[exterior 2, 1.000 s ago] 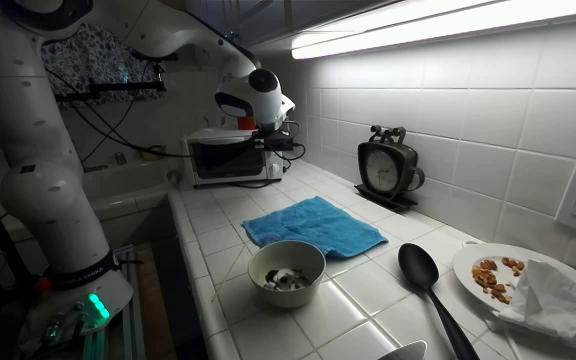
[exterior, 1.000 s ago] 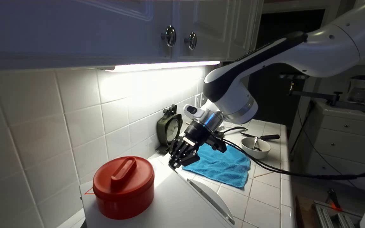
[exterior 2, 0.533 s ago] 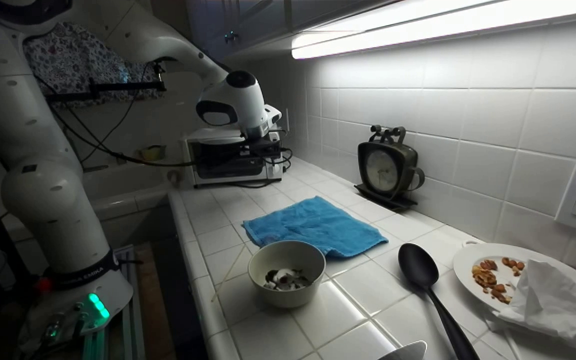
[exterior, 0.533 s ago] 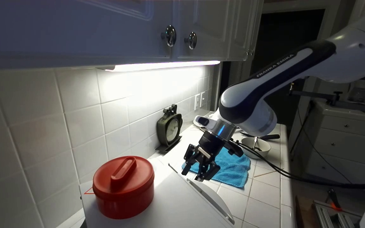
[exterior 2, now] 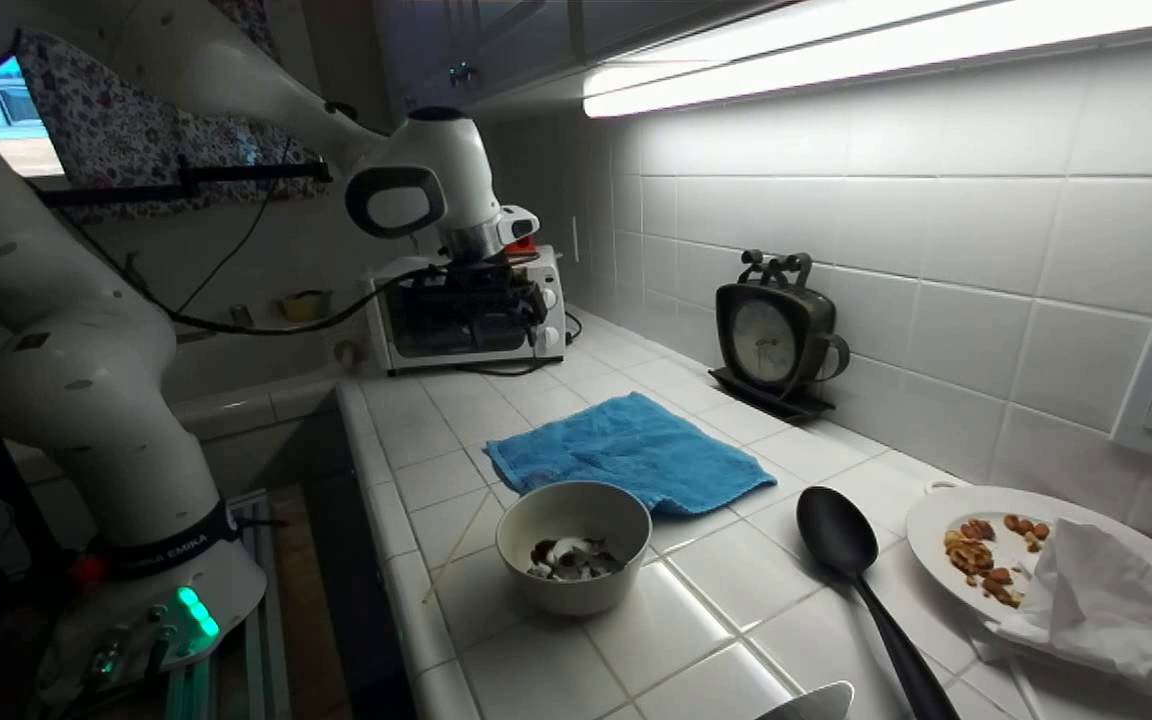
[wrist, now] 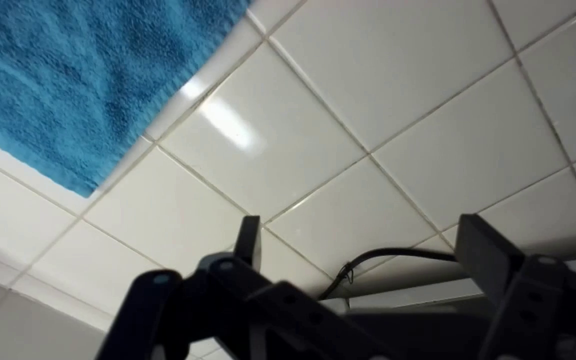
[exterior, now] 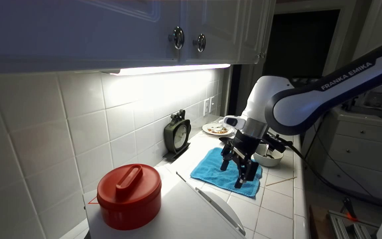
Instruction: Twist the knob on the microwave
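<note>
A: Where is the part to be twisted?

B: On the front of the microwave (exterior: 184,212): in an exterior view two pale knobs (exterior 2: 551,338) sit one above the other, on the side toward the tiled wall (exterior 2: 1006,240). Which is meant, I cannot tell.

A: And the tool (exterior: 230,176)?

B: It hangs over the tiled worktop (exterior 2: 436,425), before the microwave, its fingers (wrist: 250,240) spread well apart; in the wrist view a black cord (wrist: 403,251) shows beyond them. From where I stand, its gap to the knobs is unreadable.

A: The surroundings?

B: On the microwave, a lidded red pot (exterior: 131,199). On the worktop, a blue towel (exterior 2: 626,455), with a bowl (exterior 2: 576,598) near it; then a black spoon (exterior 2: 841,535) and a plate (exterior 2: 926,522) bearing nuts (exterior 2: 976,555) and a crumpled tissue (exterior 2: 1086,590). By the wall, an upright dark case (exterior 2: 771,335) with a pale round face.
</note>
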`<control>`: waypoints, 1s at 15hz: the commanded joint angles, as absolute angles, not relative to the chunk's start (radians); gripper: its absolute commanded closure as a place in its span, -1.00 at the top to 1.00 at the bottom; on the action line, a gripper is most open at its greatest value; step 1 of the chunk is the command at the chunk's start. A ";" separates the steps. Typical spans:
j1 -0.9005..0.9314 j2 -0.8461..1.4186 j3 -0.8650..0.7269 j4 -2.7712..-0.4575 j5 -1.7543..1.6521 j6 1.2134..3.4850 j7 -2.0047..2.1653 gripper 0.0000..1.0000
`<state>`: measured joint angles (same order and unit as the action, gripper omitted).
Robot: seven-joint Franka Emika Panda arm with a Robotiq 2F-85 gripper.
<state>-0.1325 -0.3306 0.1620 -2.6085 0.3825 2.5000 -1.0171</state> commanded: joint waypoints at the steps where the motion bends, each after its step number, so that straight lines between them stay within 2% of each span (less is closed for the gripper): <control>1: -0.225 -0.482 0.210 -2.573 0.277 2.287 -0.750 1.00; 4: -0.281 -0.543 0.216 -2.478 0.229 2.079 -0.577 1.00; 5: -0.177 -0.547 0.103 -2.451 0.158 2.050 -0.482 1.00; 7: -0.155 -0.560 0.060 -2.394 0.112 1.985 -0.376 1.00; 11: -0.080 -0.560 -0.025 -2.380 0.096 1.995 -0.350 1.00; 15: -0.054 -0.553 -0.042 -2.383 0.100 1.995 -0.356 1.00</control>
